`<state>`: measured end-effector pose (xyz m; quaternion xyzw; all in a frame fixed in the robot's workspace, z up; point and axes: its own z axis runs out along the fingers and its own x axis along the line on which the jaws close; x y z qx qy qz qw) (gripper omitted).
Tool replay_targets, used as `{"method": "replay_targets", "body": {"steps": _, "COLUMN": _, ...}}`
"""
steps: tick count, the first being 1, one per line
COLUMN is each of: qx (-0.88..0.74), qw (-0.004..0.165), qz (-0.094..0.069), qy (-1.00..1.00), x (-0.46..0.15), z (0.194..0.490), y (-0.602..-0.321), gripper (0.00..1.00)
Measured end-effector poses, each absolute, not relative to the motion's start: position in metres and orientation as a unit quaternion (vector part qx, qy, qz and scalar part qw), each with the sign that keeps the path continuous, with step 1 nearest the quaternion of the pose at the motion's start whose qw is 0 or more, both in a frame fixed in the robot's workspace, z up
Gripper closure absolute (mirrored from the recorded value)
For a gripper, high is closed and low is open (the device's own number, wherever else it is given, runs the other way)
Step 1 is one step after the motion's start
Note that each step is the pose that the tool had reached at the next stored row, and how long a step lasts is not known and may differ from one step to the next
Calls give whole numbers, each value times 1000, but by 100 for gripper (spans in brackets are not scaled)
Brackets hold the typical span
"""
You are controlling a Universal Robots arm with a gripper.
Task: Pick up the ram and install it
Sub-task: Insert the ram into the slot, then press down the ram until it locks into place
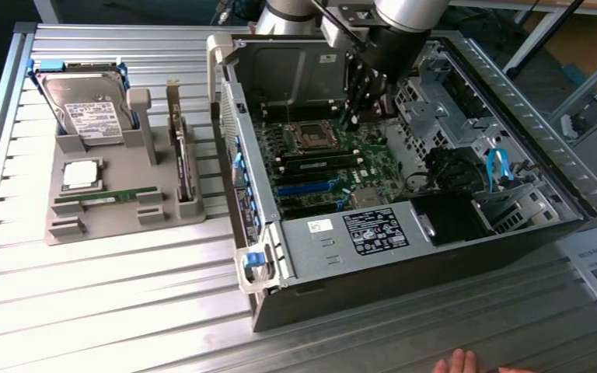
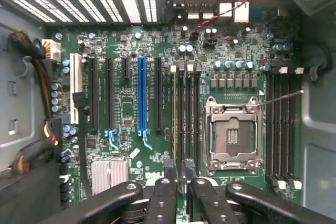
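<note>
Hovering inside the computer case (image 1: 434, 287), the gripper (image 1: 353, 118) hangs just above the memory slots (image 2: 181, 108) on the motherboard (image 2: 126, 114); whether it grips anything I cannot tell. One ram (image 1: 106, 196) stands on its long edge in the grey tray (image 1: 122, 167), well apart from the hand, outside the case. It looks light, stiff, thin and fragile, probably best pinched by its flat faces near mid-length, clear of the contact edge.

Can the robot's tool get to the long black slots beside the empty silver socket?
Probably yes. The tool hangs right above the long black slots, the black computer case lies open, and nothing seems to block it.
</note>
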<state>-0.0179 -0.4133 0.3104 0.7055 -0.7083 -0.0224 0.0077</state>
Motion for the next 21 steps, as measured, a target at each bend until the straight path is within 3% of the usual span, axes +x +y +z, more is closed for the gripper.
{"method": "replay_targets", "body": {"steps": 15, "qx": 705, "qw": 8, "qz": -22, "qy": -708, "x": -18, "z": 347, "y": -413, "gripper": 81}}
{"method": "replay_targets", "body": {"steps": 21, "qx": 705, "qw": 8, "qz": -22, "qy": -708, "x": -18, "z": 347, "y": -413, "gripper": 81}}
